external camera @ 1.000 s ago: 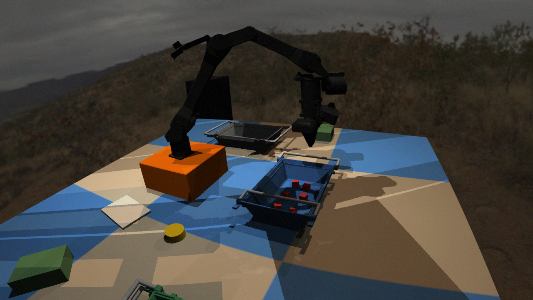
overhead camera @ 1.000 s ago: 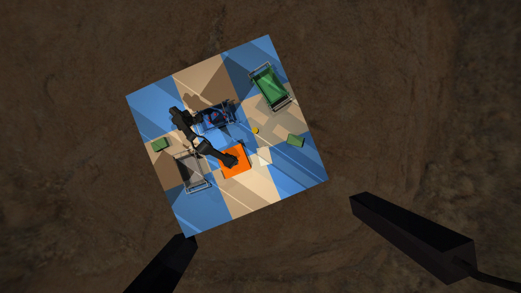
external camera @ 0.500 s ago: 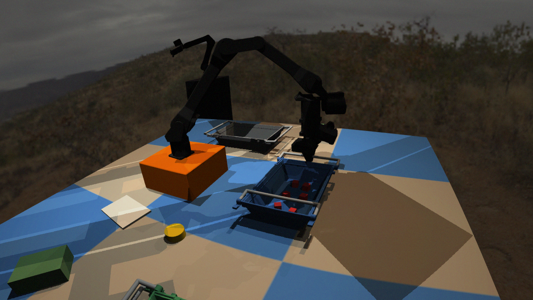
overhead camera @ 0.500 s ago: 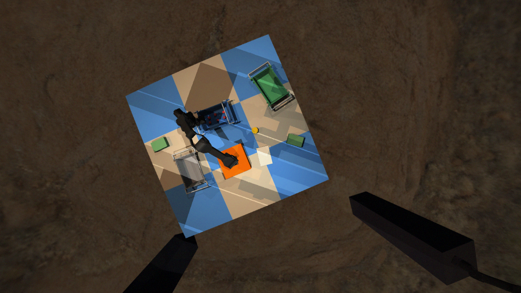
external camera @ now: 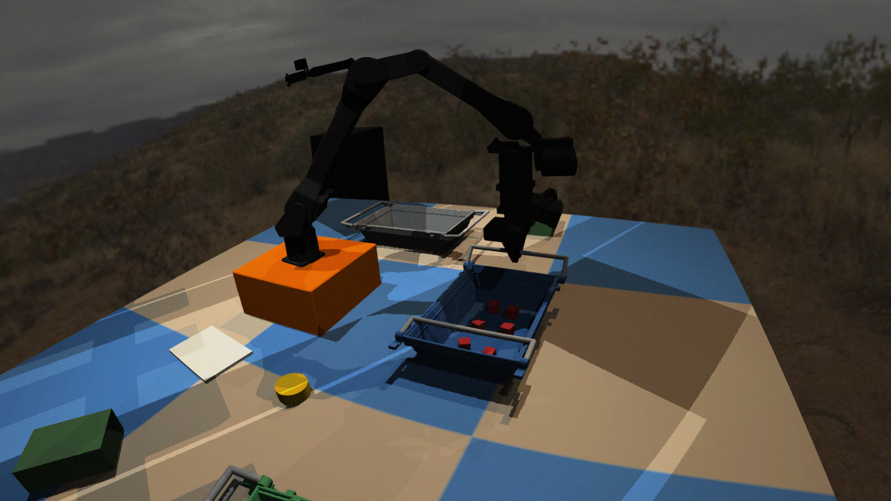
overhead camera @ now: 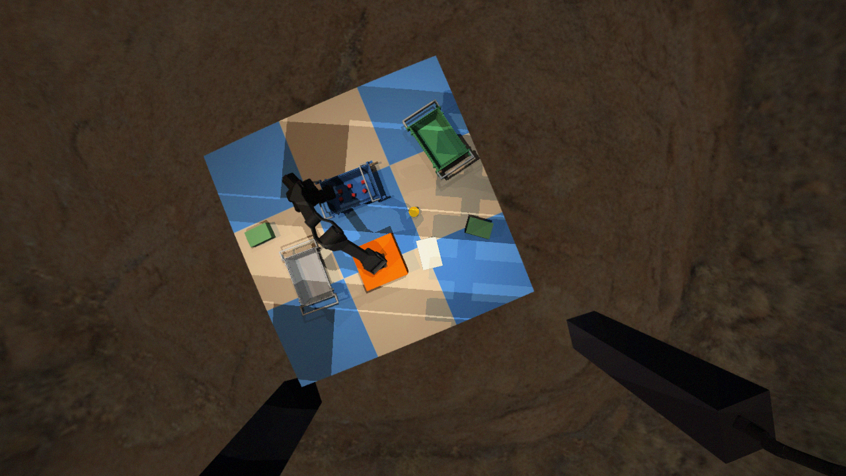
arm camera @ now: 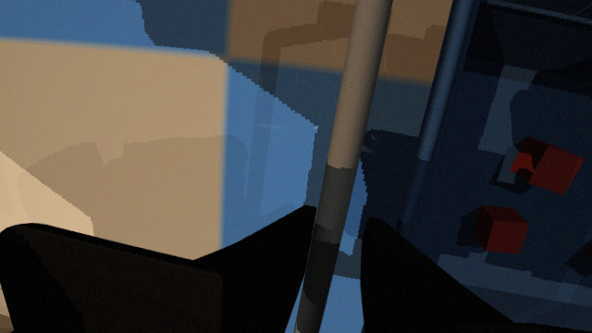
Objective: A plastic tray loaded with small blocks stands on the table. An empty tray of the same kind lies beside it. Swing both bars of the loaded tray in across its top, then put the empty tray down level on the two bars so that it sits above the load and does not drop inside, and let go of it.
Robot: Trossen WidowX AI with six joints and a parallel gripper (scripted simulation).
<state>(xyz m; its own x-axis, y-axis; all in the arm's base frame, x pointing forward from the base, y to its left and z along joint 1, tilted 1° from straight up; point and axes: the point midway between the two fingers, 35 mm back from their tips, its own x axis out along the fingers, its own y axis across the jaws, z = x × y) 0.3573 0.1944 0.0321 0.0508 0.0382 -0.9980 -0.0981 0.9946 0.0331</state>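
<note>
The blue tray (external camera: 451, 351) (arm camera: 437, 111) holds several small red blocks (external camera: 507, 328) (arm camera: 504, 228). Its near wire bar (overhead camera: 368, 183) (external camera: 467, 328) lies in across the top, close to that end. Its far wire bar (external camera: 545, 255) (arm camera: 357, 92) stands out beyond the other end. My gripper (external camera: 514, 258) (arm camera: 339, 225) points down at the far bar, fingers slightly apart. In the wrist view that bar runs between the fingertips, with a gap on the right; no grip shows. A grey tray (overhead camera: 310, 277) (external camera: 398, 238) stands empty, bars out.
A green tray (overhead camera: 440, 139) (external camera: 264, 488) also stands empty. The arm's base is on an orange box (overhead camera: 393, 248) (external camera: 311, 268). Also on the table are a white plate (overhead camera: 429, 253) (external camera: 210, 352), a yellow disc (overhead camera: 414, 211) (external camera: 292, 387) and two green blocks, one near the grey tray (overhead camera: 259, 234).
</note>
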